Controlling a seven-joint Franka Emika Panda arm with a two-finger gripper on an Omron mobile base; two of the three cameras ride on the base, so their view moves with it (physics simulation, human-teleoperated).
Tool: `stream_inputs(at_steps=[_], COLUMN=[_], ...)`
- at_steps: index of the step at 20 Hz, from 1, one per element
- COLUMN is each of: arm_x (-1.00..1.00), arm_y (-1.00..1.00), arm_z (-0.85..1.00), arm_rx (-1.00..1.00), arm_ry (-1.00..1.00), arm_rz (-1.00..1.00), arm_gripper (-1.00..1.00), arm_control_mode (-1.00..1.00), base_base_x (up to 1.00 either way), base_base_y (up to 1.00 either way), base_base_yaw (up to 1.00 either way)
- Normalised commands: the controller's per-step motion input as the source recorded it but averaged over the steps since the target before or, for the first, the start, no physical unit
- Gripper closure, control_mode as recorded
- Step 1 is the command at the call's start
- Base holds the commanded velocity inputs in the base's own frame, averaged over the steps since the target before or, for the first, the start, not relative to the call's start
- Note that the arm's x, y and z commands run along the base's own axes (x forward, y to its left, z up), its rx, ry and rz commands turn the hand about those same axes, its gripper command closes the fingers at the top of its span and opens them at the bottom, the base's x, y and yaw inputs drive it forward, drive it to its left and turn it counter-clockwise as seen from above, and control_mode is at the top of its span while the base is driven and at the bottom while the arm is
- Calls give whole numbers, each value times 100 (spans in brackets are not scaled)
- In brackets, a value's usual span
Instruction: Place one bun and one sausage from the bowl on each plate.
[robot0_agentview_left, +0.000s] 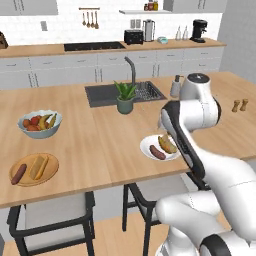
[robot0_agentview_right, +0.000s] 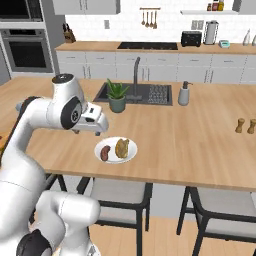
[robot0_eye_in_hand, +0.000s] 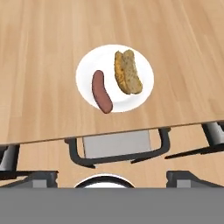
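The wooden counter (robot0_agentview_left: 100, 145) carries everything here, and no brand, label or writing can be read on any item. Its near edge runs just below the white plate (robot0_eye_in_hand: 87, 72) in the hand view, with a dark-framed chair (robot0_eye_in_hand: 116, 151) tucked under it. Around the plate the wood is bare — open room on all sides.

From the left base view, the sink (robot0_agentview_left: 102, 95) sits at 12 o'clock, a potted plant (robot0_agentview_left: 125, 97) at its front rim. The grey-blue fruit bowl (robot0_agentview_left: 40, 123) lies at 9 o'clock, and the tan wooden plate (robot0_agentview_left: 52, 167) at 8 o'clock holds a yellow bun (robot0_agentview_left: 39, 167) and a dark sausage (robot0_agentview_left: 19, 173) (side by side, close to the near edge).

On the white plate a toasted bun (robot0_eye_in_hand: 127, 72) lies at 3 o'clock and a reddish sausage (robot0_eye_in_hand: 101, 91) at 7 o'clock — its tip overhangs the rim.

The gripper (robot0_agentview_right: 102, 125) hangs above that plate, jaws spread wide, holding nothing.
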Motion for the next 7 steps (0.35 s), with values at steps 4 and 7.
stream_inputs(at_steps=[4, 7], arm_x=[-88, -100], arm_y=[-8, -13], arm_z=[68, 19], arm_rx=[0, 2], arm_ry=[-29, -37], arm_rz=[0, 2], arm_gripper=[-100, -100], arm_control_mode=[-100, -100], base_base_x=[0, 0], base_base_y=[0, 0], base_base_yaw=[0, 0])
